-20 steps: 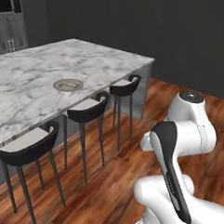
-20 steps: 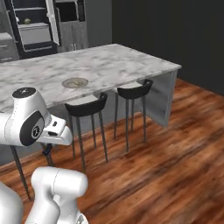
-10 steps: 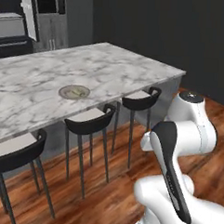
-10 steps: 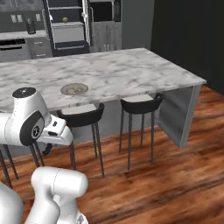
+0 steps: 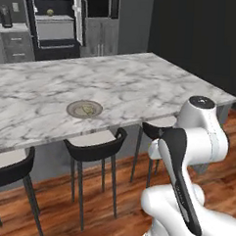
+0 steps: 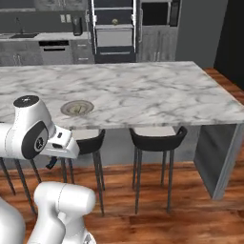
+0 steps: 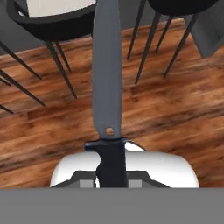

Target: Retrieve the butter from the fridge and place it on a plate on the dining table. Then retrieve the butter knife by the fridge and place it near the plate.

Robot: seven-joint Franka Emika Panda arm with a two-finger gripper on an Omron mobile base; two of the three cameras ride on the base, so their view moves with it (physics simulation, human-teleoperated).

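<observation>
Black stools (image 6: 157, 139) line the dining table (image 6: 157, 90) before the plate (image 6: 77, 107).

The butter knife (image 7: 107, 87) is running off the hand view's top edge, and whatever is lying on the plate (image 5: 84, 109) is looking too small to identify.

The long dining table (image 6: 143, 90) has a white and grey marble top. A round plate (image 6: 77, 107) lies on it near the left, with something small and pale on it. Three black stools (image 6: 157, 140) stand tucked under the near edge, on a brown wood floor. Far behind, the dark fridge (image 6: 114, 31) stands open, with a small round thing on a shelf inside.
</observation>
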